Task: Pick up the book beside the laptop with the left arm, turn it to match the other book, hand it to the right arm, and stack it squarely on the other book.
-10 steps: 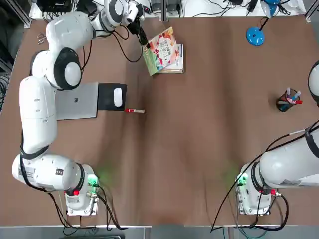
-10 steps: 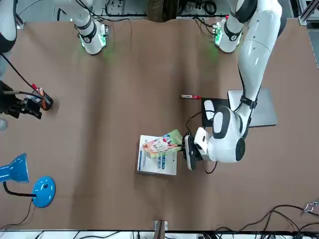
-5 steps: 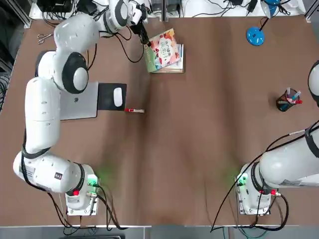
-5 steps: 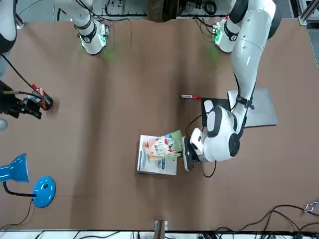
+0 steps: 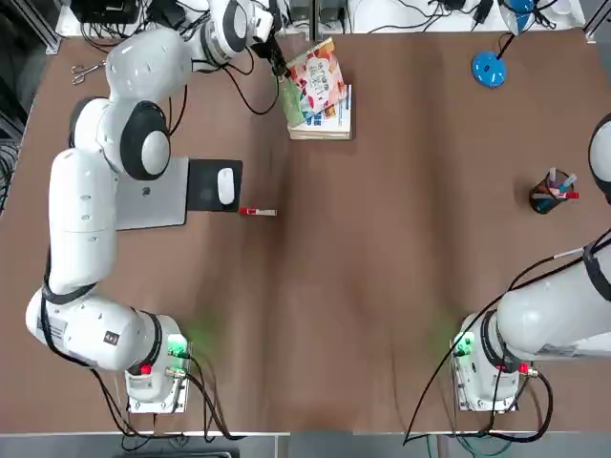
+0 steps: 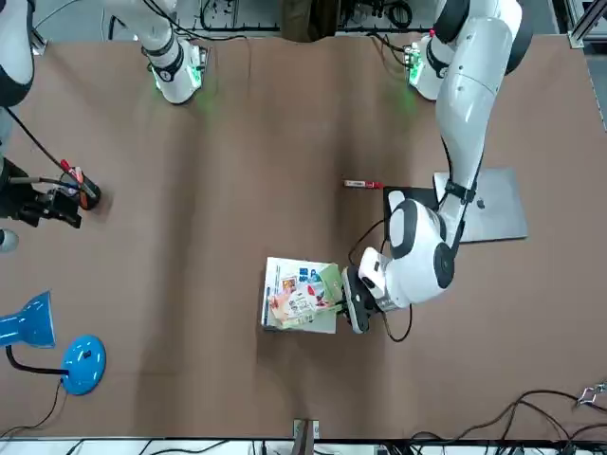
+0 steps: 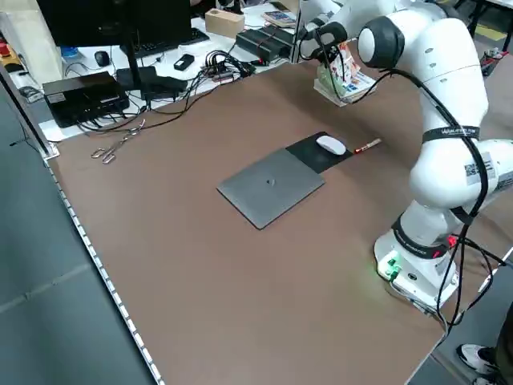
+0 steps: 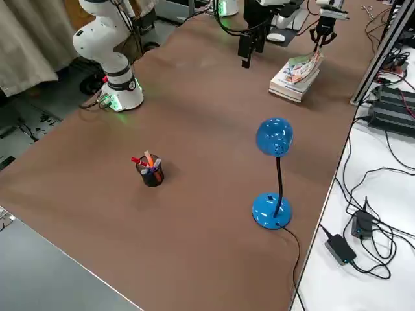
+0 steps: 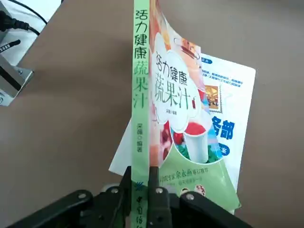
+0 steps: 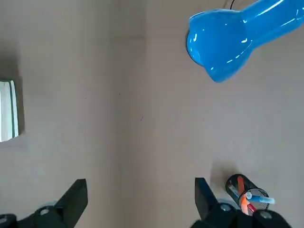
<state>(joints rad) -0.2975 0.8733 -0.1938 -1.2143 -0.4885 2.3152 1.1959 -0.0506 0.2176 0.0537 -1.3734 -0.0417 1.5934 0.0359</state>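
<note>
Left gripper (image 9: 141, 183) is clamping the book (image 5: 313, 84) by its green spine, holding it edge-up over the other book (image 5: 334, 113) at the table's 12 o'clock, presumably mid-turn to align it. Versus a second ago, the cover is standing steeper. Right gripper (image 10: 141, 199) is idling with fingers fully apart near the blue lamp (image 10: 228, 45).

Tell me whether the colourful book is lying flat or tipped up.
Tipped up. The left gripper pinches its green spine, so the colourful book hangs on edge, its cover drooping over the white book lying flat beneath.
</note>
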